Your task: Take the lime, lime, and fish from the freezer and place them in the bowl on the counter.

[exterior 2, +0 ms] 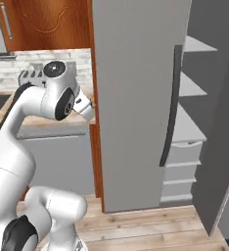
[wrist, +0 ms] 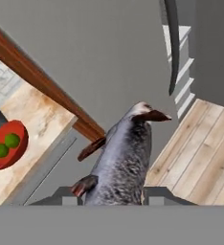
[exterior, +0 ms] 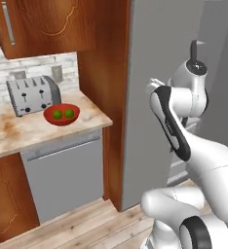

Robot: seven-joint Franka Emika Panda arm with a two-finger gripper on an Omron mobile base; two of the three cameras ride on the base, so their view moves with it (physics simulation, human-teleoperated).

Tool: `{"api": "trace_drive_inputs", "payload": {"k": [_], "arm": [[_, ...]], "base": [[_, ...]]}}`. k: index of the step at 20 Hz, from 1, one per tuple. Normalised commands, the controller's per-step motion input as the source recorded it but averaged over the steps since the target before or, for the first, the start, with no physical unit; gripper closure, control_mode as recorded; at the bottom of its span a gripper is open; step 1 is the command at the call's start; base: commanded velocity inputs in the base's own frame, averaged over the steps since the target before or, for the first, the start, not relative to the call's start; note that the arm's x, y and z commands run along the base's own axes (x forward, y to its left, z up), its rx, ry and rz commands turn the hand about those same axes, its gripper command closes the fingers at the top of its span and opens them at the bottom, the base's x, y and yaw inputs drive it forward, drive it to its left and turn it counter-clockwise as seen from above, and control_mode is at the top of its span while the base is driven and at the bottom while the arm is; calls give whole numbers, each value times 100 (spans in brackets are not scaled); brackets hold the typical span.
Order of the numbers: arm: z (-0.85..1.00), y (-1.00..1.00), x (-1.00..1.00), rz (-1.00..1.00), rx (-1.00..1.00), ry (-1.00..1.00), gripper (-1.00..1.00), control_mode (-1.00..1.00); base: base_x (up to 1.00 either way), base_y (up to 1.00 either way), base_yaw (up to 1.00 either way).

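Two limes (exterior: 63, 114) sit in the bowl (exterior: 61, 120), left-centre of frame; claw (wrist: 113, 194) clenched on the fish (wrist: 121, 162). Advisable: carry level over the surface (exterior: 18, 129), release low inside the rim.

The arm (exterior: 177, 121) is folded upright beside the freezer (exterior: 160, 58); the gripper (wrist: 111, 195) has its 2 fingers clamped on the fish (wrist: 123, 158).

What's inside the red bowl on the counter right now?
Two limes lie side by side in the red bowl, also seen in the hand view. No fish in it: the fish is between the gripper fingers. The bowl floor under the limes is hidden.
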Motion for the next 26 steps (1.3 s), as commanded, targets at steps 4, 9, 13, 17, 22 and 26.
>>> {"api": "trace_drive_inputs", "payload": {"k": [4,9,13,17,22,26], "arm": [[0,0,0,0,0,0,100,100],[0,0,0,0,0,0,100,100],[0,0,0,0,0,0,100,100],[0,0,0,0,0,0,100,100],[-26,24,19,-1,0,7,100,-100],[-96,48,41,0,0,28,100,-100]], "base": [[74,100,-19],[100,90,-17],[100,33,-13],[98,33,-9],[45,40,-4],[0,0,0]]}}
